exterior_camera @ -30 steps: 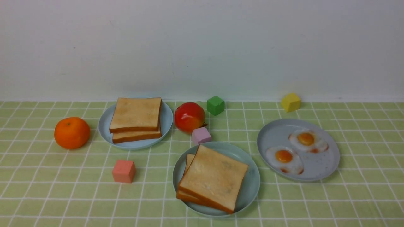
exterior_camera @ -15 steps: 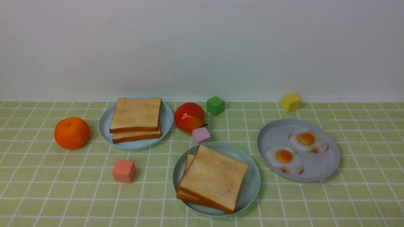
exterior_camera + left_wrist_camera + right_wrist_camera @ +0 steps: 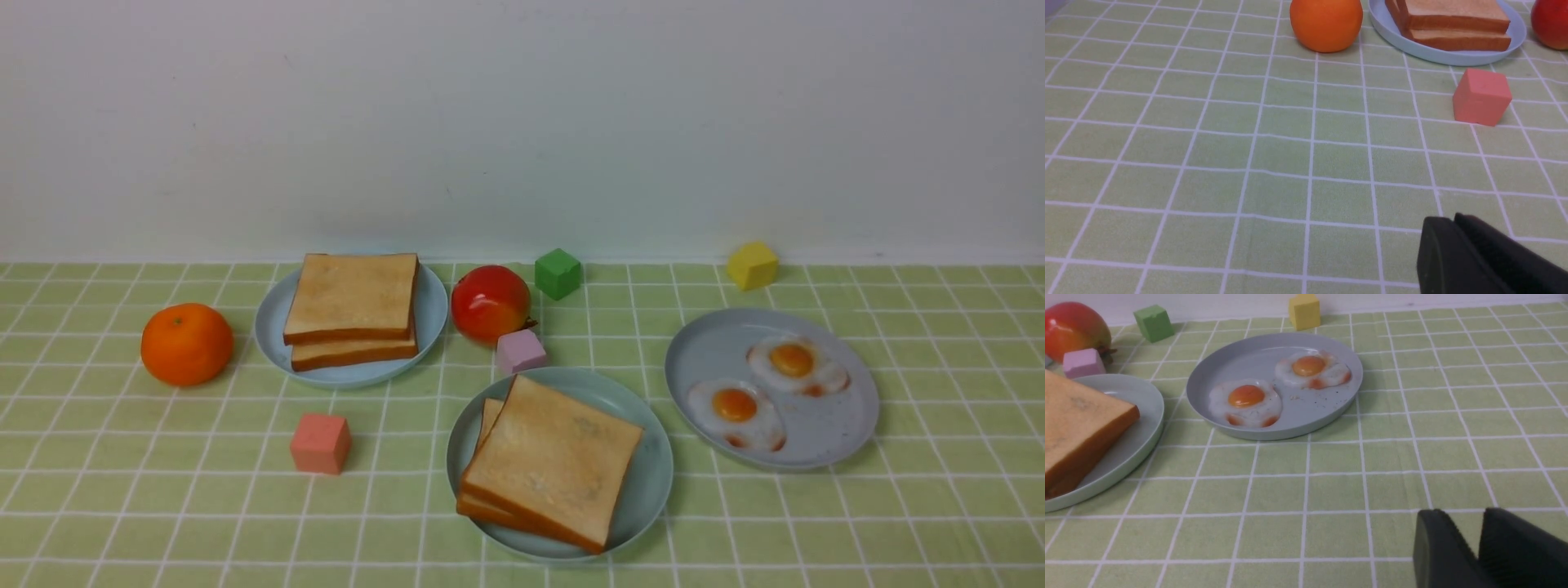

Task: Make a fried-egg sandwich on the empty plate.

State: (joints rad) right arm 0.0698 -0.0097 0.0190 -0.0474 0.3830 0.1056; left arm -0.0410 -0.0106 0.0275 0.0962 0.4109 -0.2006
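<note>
Two toast slices already sit stacked on the green plate (image 3: 653, 482); from my right gripper (image 3: 1480, 539), slightly parted and empty, it lies leftward, nearer than from my closed left gripper (image 3: 1453, 228).

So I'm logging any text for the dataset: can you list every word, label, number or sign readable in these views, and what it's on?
None: no view shows any readable text.
The pink cube, lilac cube, green cube and yellow cube have blank faces.
The three plates, the toast, the eggs, the fruit and the checked cloth carry no print.
</note>
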